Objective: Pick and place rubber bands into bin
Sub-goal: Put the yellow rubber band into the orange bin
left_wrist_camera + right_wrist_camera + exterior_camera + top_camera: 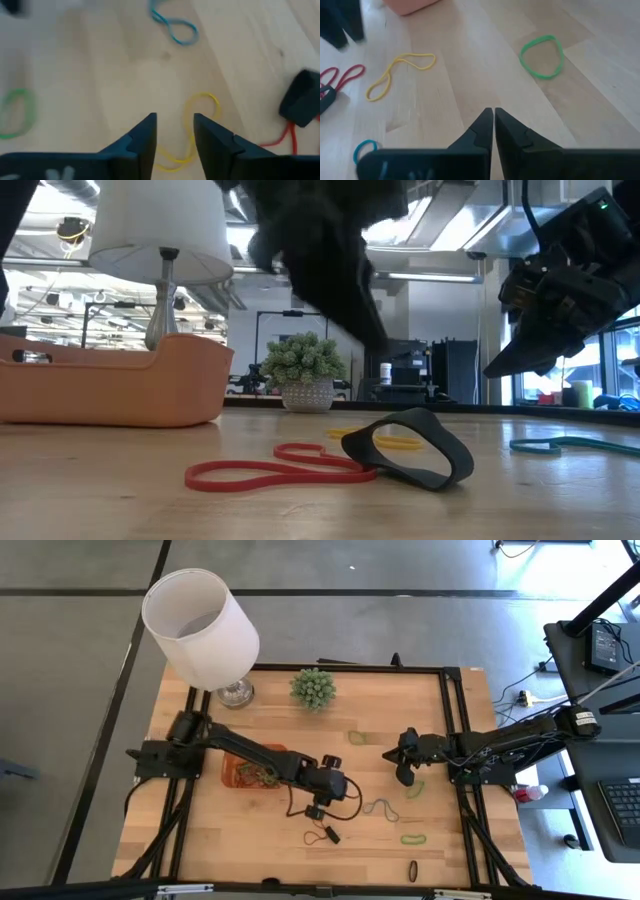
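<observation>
An orange bin (250,768) already holds several rubber bands. To its right, the left gripper (174,142) hovers part-open above a yellow band (197,117), holding nothing. Further right, the right gripper (493,131) hangs closed, empty. Green bands (414,789) remain scattered.

Two arms (260,755); one bin (232,768); one lamp (200,630); one plant (313,688); several loose rubber bands (380,807).

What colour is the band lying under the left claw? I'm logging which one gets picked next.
Yellow: the rubber band lies beneath the open left claw, clearest in the left wrist view.
</observation>
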Tool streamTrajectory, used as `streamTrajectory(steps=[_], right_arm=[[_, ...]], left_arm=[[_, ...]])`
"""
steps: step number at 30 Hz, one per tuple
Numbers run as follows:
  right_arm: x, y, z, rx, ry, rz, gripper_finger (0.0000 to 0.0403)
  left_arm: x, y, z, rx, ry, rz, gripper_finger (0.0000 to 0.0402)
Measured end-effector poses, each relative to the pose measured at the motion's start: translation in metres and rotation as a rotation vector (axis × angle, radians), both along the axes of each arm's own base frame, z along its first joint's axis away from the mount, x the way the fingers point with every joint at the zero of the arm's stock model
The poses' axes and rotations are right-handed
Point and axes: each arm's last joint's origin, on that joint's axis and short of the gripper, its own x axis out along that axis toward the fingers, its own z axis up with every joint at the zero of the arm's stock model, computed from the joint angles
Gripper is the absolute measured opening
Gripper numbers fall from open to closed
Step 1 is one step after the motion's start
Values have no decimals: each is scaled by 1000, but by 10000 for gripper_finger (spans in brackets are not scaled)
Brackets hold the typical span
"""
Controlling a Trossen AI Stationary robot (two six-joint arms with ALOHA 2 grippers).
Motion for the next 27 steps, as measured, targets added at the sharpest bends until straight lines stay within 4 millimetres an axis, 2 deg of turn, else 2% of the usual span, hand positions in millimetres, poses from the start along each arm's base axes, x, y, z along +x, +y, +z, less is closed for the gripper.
streamTrajectory(steps=[6,18,21,25,27], right_arm=[[0,0,0,5,0,-3,23],[0,0,1,-1,-8,2,23],[1,0,1,-3,-9,4,23],[1,0,1,-6,-9,6,23],[1,0,1,-20,-8,14,23]], left_arm=[[0,-6,-31,-14,134,-38,135],[7,2,-62,41,194,-26,115],[7,6,-65,-16,216,-12,90],[8,9,-65,-62,223,14,18],[8,9,-65,-62,225,13,8]])
